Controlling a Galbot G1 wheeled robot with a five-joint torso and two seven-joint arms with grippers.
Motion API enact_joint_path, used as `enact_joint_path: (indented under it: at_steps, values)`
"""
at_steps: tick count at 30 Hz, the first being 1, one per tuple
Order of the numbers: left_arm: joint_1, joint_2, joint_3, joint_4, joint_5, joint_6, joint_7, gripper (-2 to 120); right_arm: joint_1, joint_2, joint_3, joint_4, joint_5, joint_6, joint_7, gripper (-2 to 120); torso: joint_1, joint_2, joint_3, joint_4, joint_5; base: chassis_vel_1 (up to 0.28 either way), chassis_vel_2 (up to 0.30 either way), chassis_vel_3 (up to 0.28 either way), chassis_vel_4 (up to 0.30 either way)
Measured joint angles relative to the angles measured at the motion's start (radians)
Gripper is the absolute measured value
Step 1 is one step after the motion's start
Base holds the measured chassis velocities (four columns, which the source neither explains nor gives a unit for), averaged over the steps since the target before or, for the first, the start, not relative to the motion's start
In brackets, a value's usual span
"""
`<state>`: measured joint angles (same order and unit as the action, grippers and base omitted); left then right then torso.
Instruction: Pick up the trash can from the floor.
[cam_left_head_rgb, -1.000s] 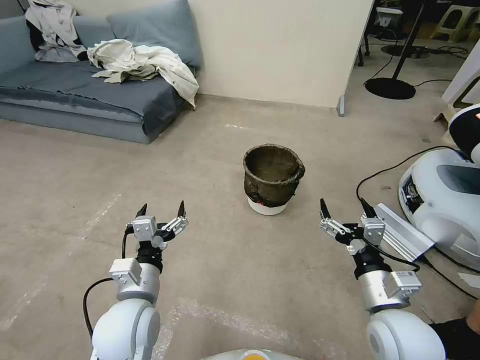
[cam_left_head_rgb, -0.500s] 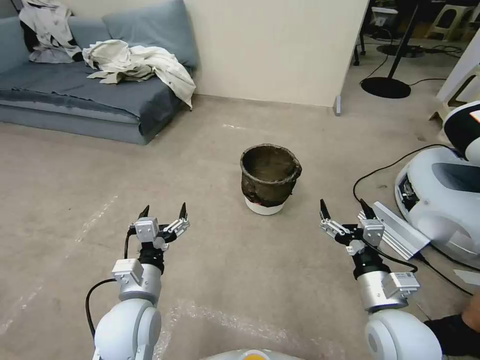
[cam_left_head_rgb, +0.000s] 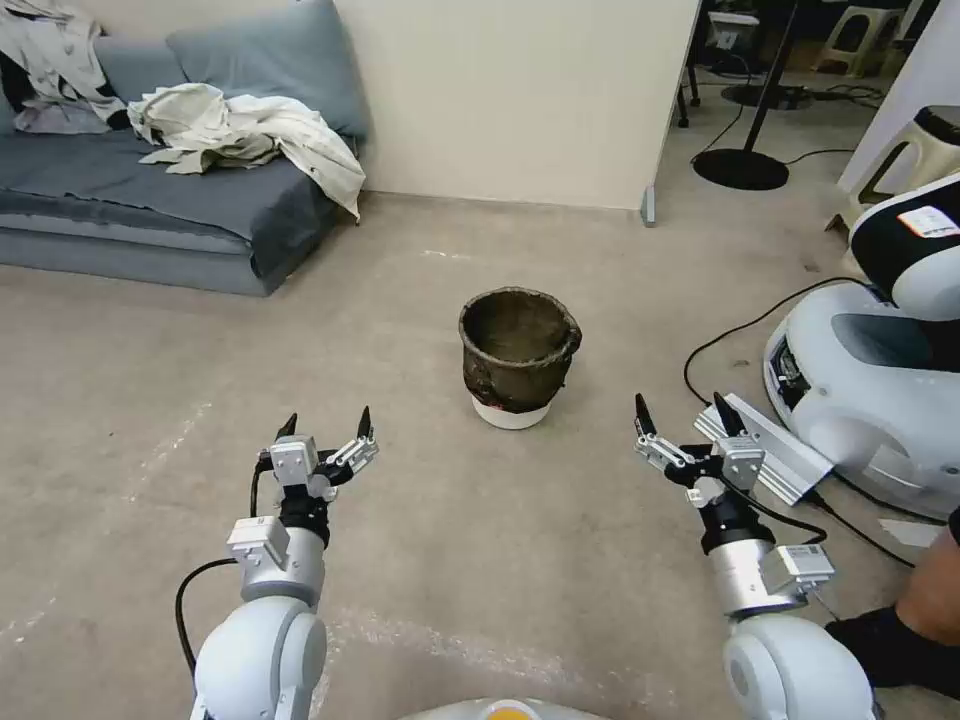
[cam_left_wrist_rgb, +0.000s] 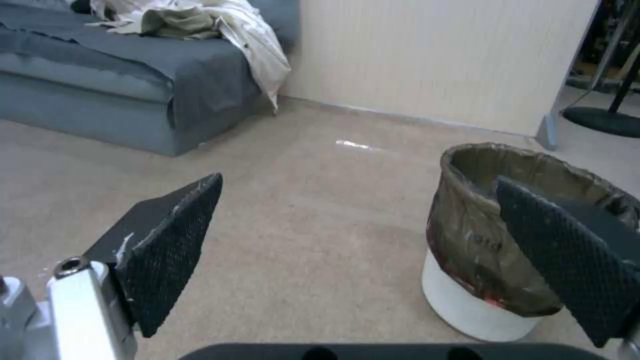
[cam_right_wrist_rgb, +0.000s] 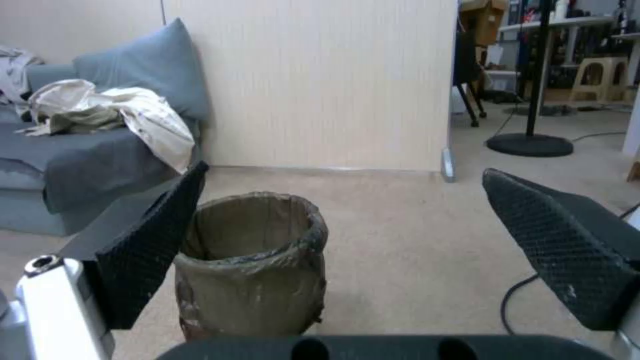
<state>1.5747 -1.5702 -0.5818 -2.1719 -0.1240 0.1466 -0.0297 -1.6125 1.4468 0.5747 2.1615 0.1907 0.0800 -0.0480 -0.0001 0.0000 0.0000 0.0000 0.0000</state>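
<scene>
Item: trash can (cam_left_head_rgb: 519, 355), small round white plastic bin, tapered toward its base, standing upright on the floor (cam_left_head_rgb: 150, 380), ahead of the robot and roughly midway between its two arms. Lining: crinkled dark brown-black bag (cam_right_wrist_rgb: 253, 280) folded over the rim and draped down most of the wall, leaving a white band bare at the foot. Contents: interior as seen from the head shows bare bag; no rubbish is evident, though the very bottom cannot be made out. Handling, by judgement: likely light, being thin plastic and apparently empty; the wall probably stiff enough to take a pinch yet liable to flex; the bag soft, loose and slippery, apt to slide or bunch if gripped alone. Suggested hold: across the rim, one finger inside and one outside, so bag and plastic are clamped together; the taper makes a squeeze on the outer wall prone to slip. Left gripper (cam_left_head_rgb: 326, 430): short of the trash can and to its left, above the floor, fingers spread wide, holding nothing. Right gripper (cam_left_head_rgb: 687, 420): short of the trash can and to its right, fingers likewise spread wide, empty. Neither touches the trash can. Also near: grey sofa (cam_left_head_rgb: 170, 200) with heaped clothes, beyond the trash can to its left; a white robot base (cam_left_head_rgb: 860, 400) to its right
</scene>
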Motion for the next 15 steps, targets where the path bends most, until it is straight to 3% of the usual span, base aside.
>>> enact_joint_path:
  at_steps: [7,15]
  values:
    - [-0.007,0.001,0.002,0.014,-0.001,-0.015,0.011,100,0.004,0.007,-0.006,-0.005,0.000,0.000,0.000,100,0.000,0.000,0.000,-0.0001,-0.0001,0.000,0.000,0.000,0.000]
    - [-0.020,0.005,0.004,0.034,-0.017,-0.024,0.020,100,0.007,0.011,-0.009,-0.007,-0.004,-0.006,0.002,100,0.000,0.000,0.000,0.0000,0.0000,-0.070,0.071,0.061,-0.060]
